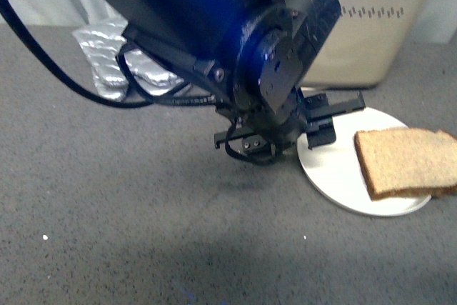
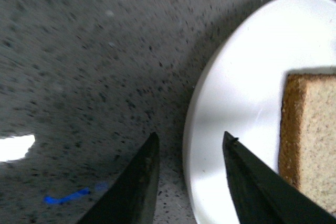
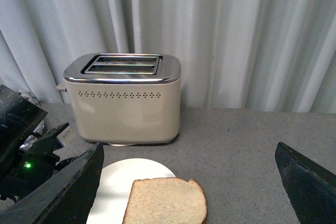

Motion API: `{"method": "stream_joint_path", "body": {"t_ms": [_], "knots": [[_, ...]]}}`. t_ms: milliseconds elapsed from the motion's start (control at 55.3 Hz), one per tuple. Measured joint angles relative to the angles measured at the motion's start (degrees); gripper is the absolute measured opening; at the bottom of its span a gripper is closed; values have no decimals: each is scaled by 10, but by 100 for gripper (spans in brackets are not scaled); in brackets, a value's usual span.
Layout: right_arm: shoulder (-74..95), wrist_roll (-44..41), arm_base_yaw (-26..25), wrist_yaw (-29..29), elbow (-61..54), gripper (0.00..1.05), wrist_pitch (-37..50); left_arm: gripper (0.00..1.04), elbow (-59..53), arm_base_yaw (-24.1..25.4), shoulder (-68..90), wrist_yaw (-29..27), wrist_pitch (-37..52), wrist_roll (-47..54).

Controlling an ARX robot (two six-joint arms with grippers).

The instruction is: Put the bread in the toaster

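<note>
The bread (image 1: 405,163) lies flat on the right side of a round white plate (image 1: 333,169) and overhangs its edge. The beige toaster (image 1: 365,25) stands behind the plate. My left gripper (image 1: 323,118) is open and hovers low over the plate's left edge. In the left wrist view my left gripper (image 2: 190,140) straddles the plate's rim (image 2: 231,93), with the bread (image 2: 310,129) just beyond one finger. My right gripper (image 3: 189,148) is open and empty, held back from the bread (image 3: 166,201) and facing the toaster (image 3: 124,98), whose two slots show empty.
A silver quilted mitt (image 1: 107,55) lies at the back left on the grey speckled table. My left arm (image 1: 214,26) fills the upper middle of the front view. A white curtain hangs behind the toaster in the right wrist view.
</note>
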Motion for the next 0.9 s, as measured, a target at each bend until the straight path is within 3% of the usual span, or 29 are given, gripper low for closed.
{"method": "stream_joint_path", "body": {"t_ms": [181,307,434,669,741,904], "knots": [[0,0,0,0,0,95,0,63,-96,15,-79,-110,98,46],[0,0,0,0,0,95,0,83,-214,42,-173,-182,255,107],[0,0,0,0,0,95,0,100,-328,76,-261,-217,372,149],[0,0,0,0,0,95,0,97,-576,144,-435,-263,468,198],[0,0,0,0,0,95,0,82,-673,176,-492,-217,605,276],[0,0,0,-1,0,95,0,42,-764,243,-722,-160,546,358]]}}
